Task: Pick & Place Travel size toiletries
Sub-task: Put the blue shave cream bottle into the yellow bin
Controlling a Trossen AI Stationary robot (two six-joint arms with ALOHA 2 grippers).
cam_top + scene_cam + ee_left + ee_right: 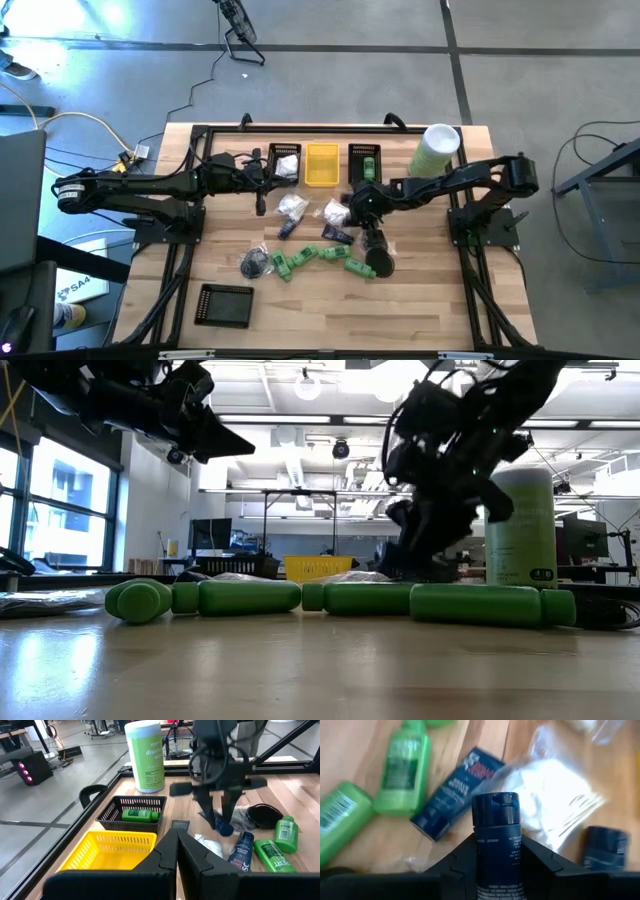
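Several travel size toiletries lie mid-table: bright green bottles [320,258], white packets [293,206], a dark blue tube [455,792] and black round pieces [255,263]. My right gripper [350,215] hovers over them, shut on another dark blue tube [496,845]. My left gripper [177,851] is shut with nothing in it. It hangs above the table's far left part, beside a black bin holding white packets [285,162]. My right gripper pinches the dark blue tube by its two sides [481,860] between its two fingers [457,867], just behind the black cap [495,810]. The fingers slant down from the table's right, lying along the tube. The cap end sticks out past the fingertips, just above the table.
A yellow bin [322,163] and a black bin [364,160] with a green bottle [140,815] inside stand along the far edge. A big pale-green cylinder [435,150] stands far right. Another black bin [225,305] sits near left.
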